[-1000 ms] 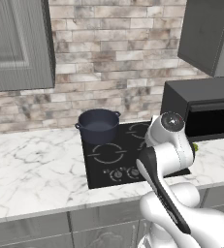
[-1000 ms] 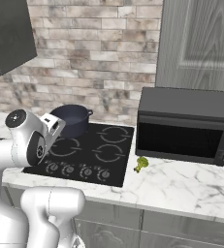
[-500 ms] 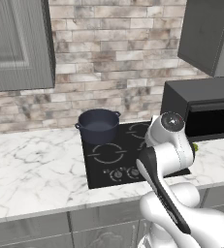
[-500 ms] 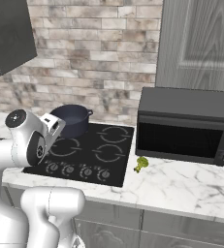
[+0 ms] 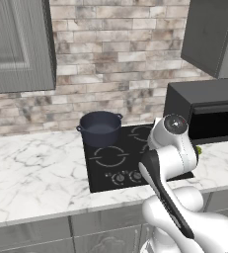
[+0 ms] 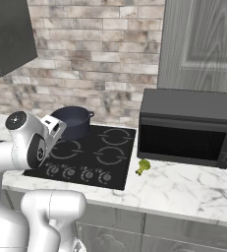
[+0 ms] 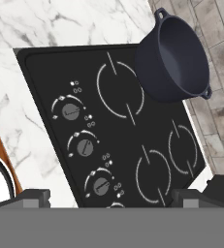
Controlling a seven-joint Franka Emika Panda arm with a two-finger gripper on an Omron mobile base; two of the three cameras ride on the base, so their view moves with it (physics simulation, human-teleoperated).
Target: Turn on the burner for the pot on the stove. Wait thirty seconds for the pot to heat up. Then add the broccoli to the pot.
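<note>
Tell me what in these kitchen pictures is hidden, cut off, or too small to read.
- Knob settings: the markings around the stove knobs are too small in the base views to tell whether any burner is on.
- Fourth knob: cut off at the bottom edge of the hand view.
- Broccoli: in the left base view the arm covers nearly all of it.
- Pot: its floor is partly hidden by its near wall in both base views.

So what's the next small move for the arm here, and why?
Probably hold still and wait while the pot heats up. The pot sits on the rear-left ring, the second knob from the left is already turned, and the broccoli lies on the counter by the microwave, so the wait comes first. Which knob serves that ring I cannot tell.
</note>
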